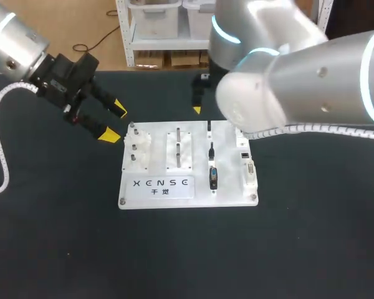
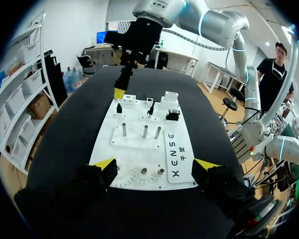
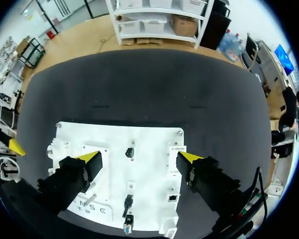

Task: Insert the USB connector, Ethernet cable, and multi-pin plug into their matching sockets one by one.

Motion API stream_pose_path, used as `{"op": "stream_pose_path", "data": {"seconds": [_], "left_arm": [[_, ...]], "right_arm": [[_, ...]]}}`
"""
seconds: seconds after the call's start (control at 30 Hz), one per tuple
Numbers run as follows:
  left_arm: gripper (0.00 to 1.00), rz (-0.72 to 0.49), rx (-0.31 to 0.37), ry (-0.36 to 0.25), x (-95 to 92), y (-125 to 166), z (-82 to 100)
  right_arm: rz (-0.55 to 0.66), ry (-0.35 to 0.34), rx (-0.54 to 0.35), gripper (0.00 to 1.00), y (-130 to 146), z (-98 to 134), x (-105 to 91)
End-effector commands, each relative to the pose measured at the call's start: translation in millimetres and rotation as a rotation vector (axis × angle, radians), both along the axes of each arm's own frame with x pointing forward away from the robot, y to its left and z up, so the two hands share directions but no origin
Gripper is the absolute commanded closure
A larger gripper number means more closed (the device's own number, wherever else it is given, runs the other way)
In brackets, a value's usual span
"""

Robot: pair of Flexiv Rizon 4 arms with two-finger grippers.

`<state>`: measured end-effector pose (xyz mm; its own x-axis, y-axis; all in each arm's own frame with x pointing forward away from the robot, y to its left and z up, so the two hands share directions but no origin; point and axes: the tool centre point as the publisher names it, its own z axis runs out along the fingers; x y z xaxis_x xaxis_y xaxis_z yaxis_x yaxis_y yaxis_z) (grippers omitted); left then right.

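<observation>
On board, middle strip: three plugs in a row, multi-pin plug nearest, apparently none seated. Along right edge, sockets: seemingly vacant, so all three insertions judged outstanding. Left gripper: spread wide, empty, just beside board's left edge. Right gripper: spread, empty, hovering above board.

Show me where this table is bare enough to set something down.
The widest bare stretch of table lies between the white board and the table's near edge; another lies left of the board. The board's far edge is crowded: the left fingers and right fingers both hang there, open.
</observation>
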<state>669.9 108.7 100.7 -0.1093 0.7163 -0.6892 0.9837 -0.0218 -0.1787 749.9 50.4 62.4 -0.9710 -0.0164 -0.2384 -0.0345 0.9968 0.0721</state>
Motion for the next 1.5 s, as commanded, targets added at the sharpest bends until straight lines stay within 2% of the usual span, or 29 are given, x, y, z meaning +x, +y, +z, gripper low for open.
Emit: {"op": "stream_pose_path", "data": {"seconds": [0.03, 0.33, 0.47, 1.07, 1.33, 1.5], "left_arm": [[0.00, -0.004, -0.002, 0.000, 1.3, 0, -0.8], [0.00, -0.004, -0.002, 0.000, 1.3, 0, -0.8], [0.00, -0.004, -0.002, 0.000, 1.3, 0, -0.8], [0.00, -0.004, -0.002, 0.000, 1.3, 0, -0.8], [0.00, -0.004, -0.002, 0.000, 1.3, 0, -0.8], [0.00, -0.004, -0.002, 0.000, 1.3, 0, -0.8]], "right_arm": [[-0.020, 0.002, -0.047, 0.00, 7, -10, -2.5], [-0.039, 0.030, -0.034, 0.00, 9, -22, -3.4], [-0.039, -0.020, -0.015, 0.00, 6, -18, -3.4], [-0.039, -0.020, -0.015, 0.00, 6, -18, -3.4], [-0.092, 0.074, 0.000, 0.00, 9, -30, -6.5], [-0.100, 0.076, -0.026, 0.00, 10, -34, -4.7]]}}
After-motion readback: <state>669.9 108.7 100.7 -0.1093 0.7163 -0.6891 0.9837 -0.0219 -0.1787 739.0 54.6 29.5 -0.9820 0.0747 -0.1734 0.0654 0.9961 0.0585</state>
